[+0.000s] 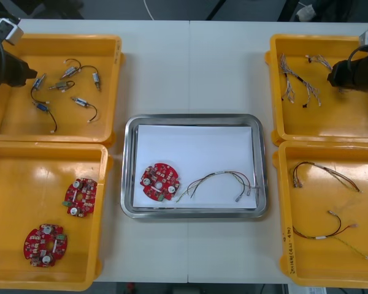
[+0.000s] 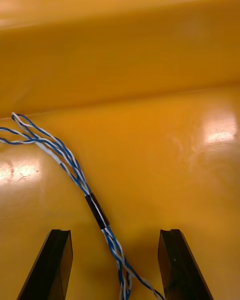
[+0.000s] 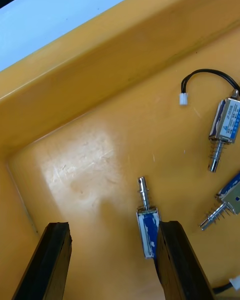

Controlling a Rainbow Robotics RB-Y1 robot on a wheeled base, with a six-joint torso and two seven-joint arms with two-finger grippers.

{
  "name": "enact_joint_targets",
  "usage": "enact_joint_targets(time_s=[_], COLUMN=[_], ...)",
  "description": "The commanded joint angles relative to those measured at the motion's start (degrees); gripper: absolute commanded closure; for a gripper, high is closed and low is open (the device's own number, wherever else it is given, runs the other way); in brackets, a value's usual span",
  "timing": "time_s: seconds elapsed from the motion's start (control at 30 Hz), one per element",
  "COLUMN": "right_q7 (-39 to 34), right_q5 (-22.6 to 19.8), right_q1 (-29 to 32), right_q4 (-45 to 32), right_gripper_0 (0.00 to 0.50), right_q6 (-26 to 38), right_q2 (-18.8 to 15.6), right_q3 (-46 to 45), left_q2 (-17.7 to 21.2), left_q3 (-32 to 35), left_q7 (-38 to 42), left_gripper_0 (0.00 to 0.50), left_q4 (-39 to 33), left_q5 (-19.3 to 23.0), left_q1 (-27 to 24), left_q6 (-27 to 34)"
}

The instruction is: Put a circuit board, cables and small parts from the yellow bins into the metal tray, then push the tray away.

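i have both arms over the far bins. the left gripper [image 3: 114,230] hangs spread wide in the far-left yellow bin [image 1: 61,38], low over a small metal part [image 3: 148,230]. the right gripper [image 2: 115,235], also spread, sits in the far-right yellow bin [image 1: 319,38] with a twisted blue and white cable [image 2: 75,172] running between its fingers. the metal tray [image 1: 193,117] in the middle of the bench already holds 1 circuit board [image 1: 160,182] and 1 thin cable [image 1: 221,177], so i judge the step in hand to be 2 picks: a part and a second cable.

to do it well, i would centre the left gripper first. the part lies just beside 1 finger with a wide gap to the other, and closing now would likely shove it sideways. its long axis runs roughly along the fingers, with the pin end pointing away from the wrist towards the bin wall, so the squeeze lands across its narrow body. that suits me.

the cable's long axis also runs roughly along the right fingers, slanting a little. its loose ends fan out away from the wrist. i would pinch at or near the black sleeve [image 2: 96,211], where the strands are bound together, and lift slowly in case neighbouring cables are tangled with it.
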Motion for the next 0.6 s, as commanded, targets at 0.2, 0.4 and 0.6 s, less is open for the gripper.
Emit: enact_joint_targets(time_s=[0.2, 0.4, 0.6], right_q7=[2.65, 3.17, 3.88], right_q5=[-1.93, -2.63, -3.42], right_q1=[0.97, 1.41, 1.85], right_q4=[-0.65, -0.65, -0.65], right_gripper_0=[0.0, 0.0, 0.342], right_q6=[-1.72, -1.98, -2.07], right_q2=[0.73, 0.82, 0.91], right_q3=[0.6, 0.6, 0.6], left_q2=[-2.31, -2.49, -2.57], left_q3=[-2.87, -6.21, -7.17], left_q7=[7.12, 7.21, 7.21], left_gripper_0=[0.0, 0.0, 0.0], left_q4=[1.98, 3.3, 3.3], left_q5=[-0.29, 2.35, 2.96], left_q1=[0.4, 0.4, 1.02], left_q6=[-3.48, -5.32, -5.76])
